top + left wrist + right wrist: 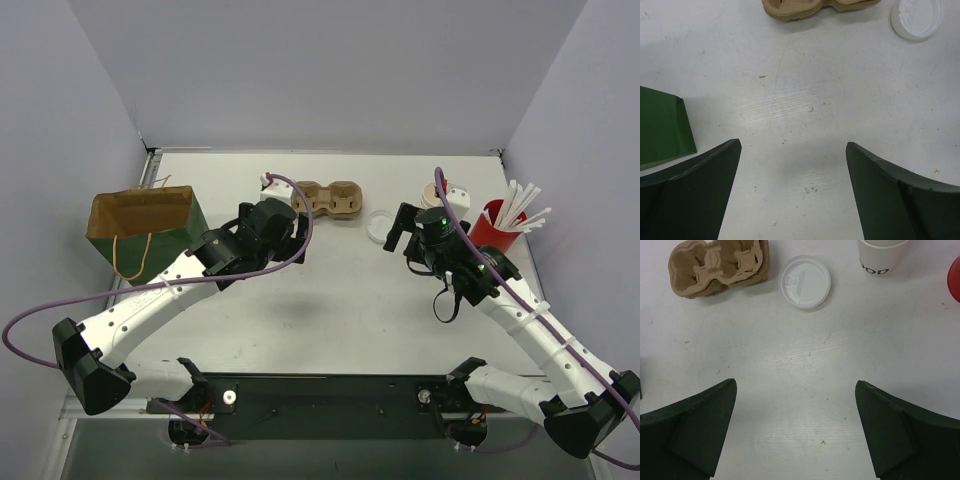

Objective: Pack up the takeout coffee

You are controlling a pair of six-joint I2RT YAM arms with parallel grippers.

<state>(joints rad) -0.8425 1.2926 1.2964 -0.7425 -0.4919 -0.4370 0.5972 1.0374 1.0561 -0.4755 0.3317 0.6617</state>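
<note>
Top view: the paper cup [450, 192] stands at 1 o'clock on the worktop [330, 300]. A loose lid [380, 225] lies nearer centre and the carrier [328, 198] sits at 12, laid out, I judge, for capping and then loading.

Left wrist view: the left pincer [792, 144] gapes wide and empty over bare worktop, with the carrier at its 12.

Right wrist view: the right pincer [795, 383] is equally spread and empty. The lid is at its 12 and the cup at 1, probably its first targets.

A lab test booth — plain grey walls [330, 70], white table [340, 300].
</note>
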